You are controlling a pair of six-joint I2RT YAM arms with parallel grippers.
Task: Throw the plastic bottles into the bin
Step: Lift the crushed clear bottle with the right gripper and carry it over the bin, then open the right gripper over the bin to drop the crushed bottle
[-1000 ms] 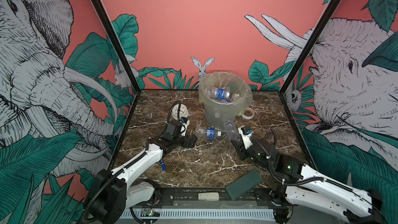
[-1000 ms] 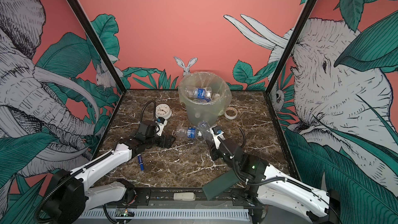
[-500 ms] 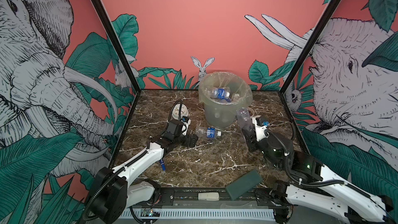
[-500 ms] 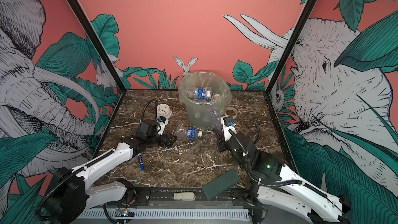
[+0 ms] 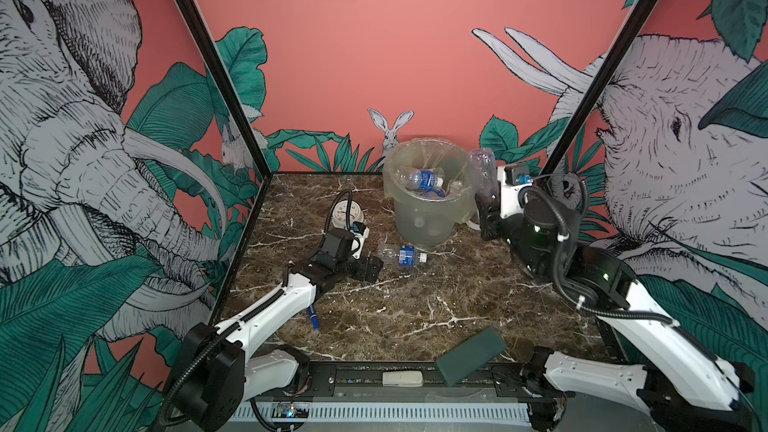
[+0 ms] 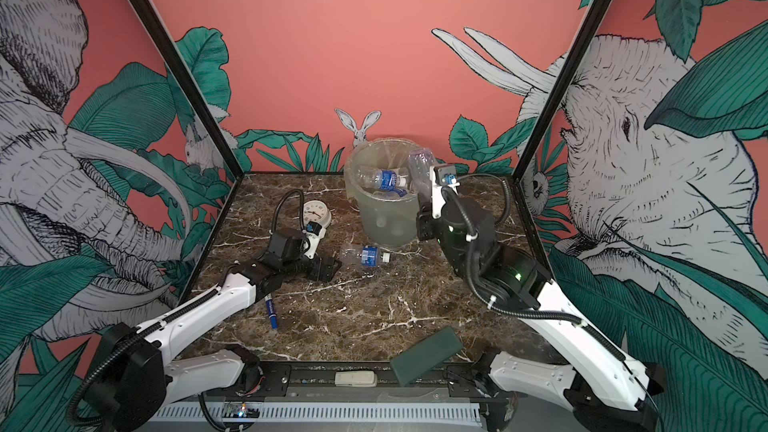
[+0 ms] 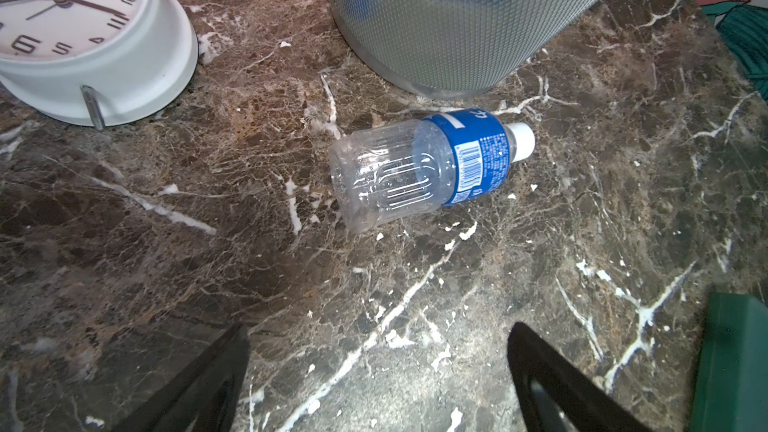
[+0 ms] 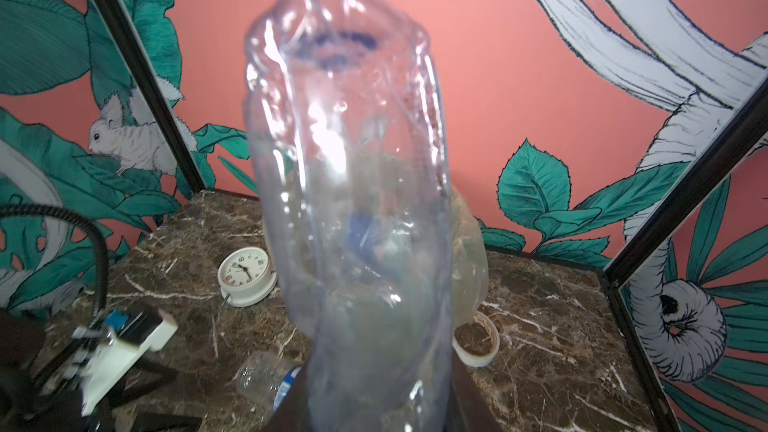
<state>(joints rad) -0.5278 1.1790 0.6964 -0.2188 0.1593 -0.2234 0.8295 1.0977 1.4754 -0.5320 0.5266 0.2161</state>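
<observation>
Nearest you, a dark green block [image 5: 469,354] lies tilted over the front edge of the worktop [image 5: 415,305]. A blue marker pen [image 6: 271,312] lies just beside your left arm.

Your left gripper [image 7: 378,338] sits low over the worktop with its jaws spread wide and nothing between them. Just beyond its fingertips a clear plastic bottle [image 7: 424,164] with a blue label and white cap lies on its side, apart from the gripper and near the foot of the bin. To the left of that bottle, a round white clock [image 5: 347,213] rests on the marble.

Your right gripper [image 5: 485,203] is raised on the right and clamped on a crumpled clear bottle [image 5: 483,168], which stands upright out of the jaws. In both top views this bottle rises past the bin's right rim. You cannot tell from these views whether it is over the opening or just beside it.

The bin [image 5: 419,218], a round grey-green bucket with a thin bag folded over its rim, stands at the back middle of the worktop. Inside it, two blue-labelled bottles [image 5: 424,180] lie on their sides. In the right wrist view a white tape roll [image 8: 476,340] lies just beside the bin.
</observation>
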